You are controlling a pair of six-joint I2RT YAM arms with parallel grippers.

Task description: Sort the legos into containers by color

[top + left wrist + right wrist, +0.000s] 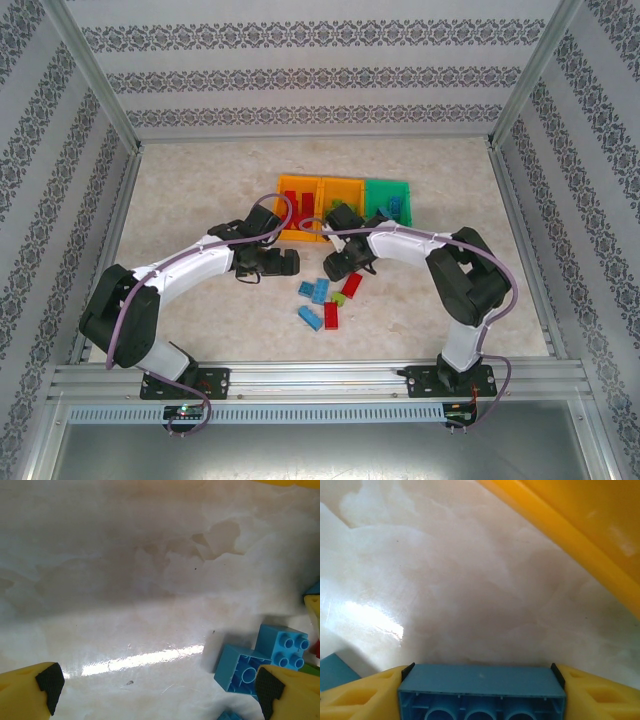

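Several loose legos lie mid-table: blue ones (314, 290) (309, 318), red ones (332, 315) (352, 285) and a green one (340, 298). The containers stand behind them in a row: an orange bin (298, 190) with red bricks, a second orange bin (343, 188) and a green bin (386, 190) with blue bricks. My right gripper (482, 671) is shut on a long blue lego (480, 685), pads against both of its ends, just above the table near an orange bin wall (580, 535). My left gripper (159, 687) is open over bare table, with two blue legos (282, 645) (240, 667) by its right finger.
Another blue brick (332, 672) lies to the left of the right gripper. Metal frame rails (300, 378) run along the table's near edge, and patterned walls close in the sides and back. Bare table (190, 190) stretches left of the bins.
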